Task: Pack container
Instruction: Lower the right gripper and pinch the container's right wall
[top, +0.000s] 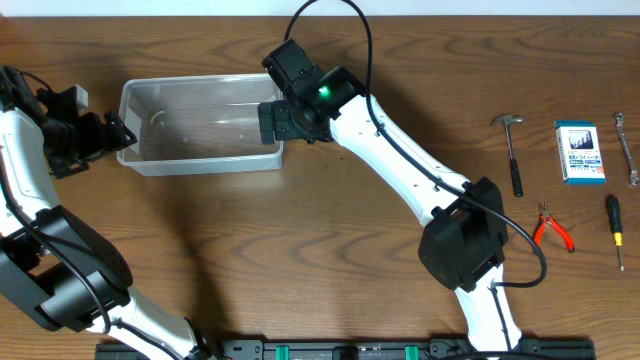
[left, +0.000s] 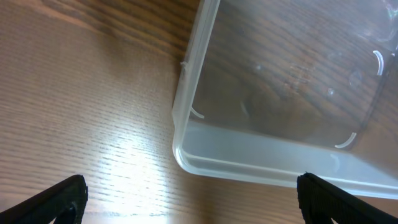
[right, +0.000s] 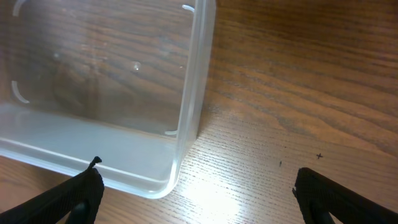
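- The clear rectangular plastic container (top: 205, 160) with rounded corners and a thick rim lies on the far left part of the brown wooden surface (top: 300, 250). Its long sides run left to right, and the wood grain shows through its bottom.
- In the left wrist view the container's (left: 186, 93) rounded corner and short end wall fill the middle of the picture. In the right wrist view its (right: 193, 74) other end wall and a near corner show the same way.
- The left hand (top: 122, 133) sits at the container's left end, fingers spread wide. Its own camera shows the left hand (left: 193, 205) with one black fingertip in each lower corner and the container's corner between them. Whether it touches the rim I cannot tell.
- The right hand (top: 272, 120) is at the container's right end, fingers also spread wide. In its wrist view the right hand (right: 202, 199) has its dark fingertips far apart, one on either side of the container's corner.
- Well apart, on the right side of the surface, lies a row of tools: a hammer with a black handle (top: 511, 150), a small blue-and-white box (top: 581, 152) and a silver wrench (top: 626, 148) at the far right edge.
- Nearer than these lie pliers with red handles (top: 552, 228) and a screwdriver with a black-and-yellow handle (top: 615, 230).
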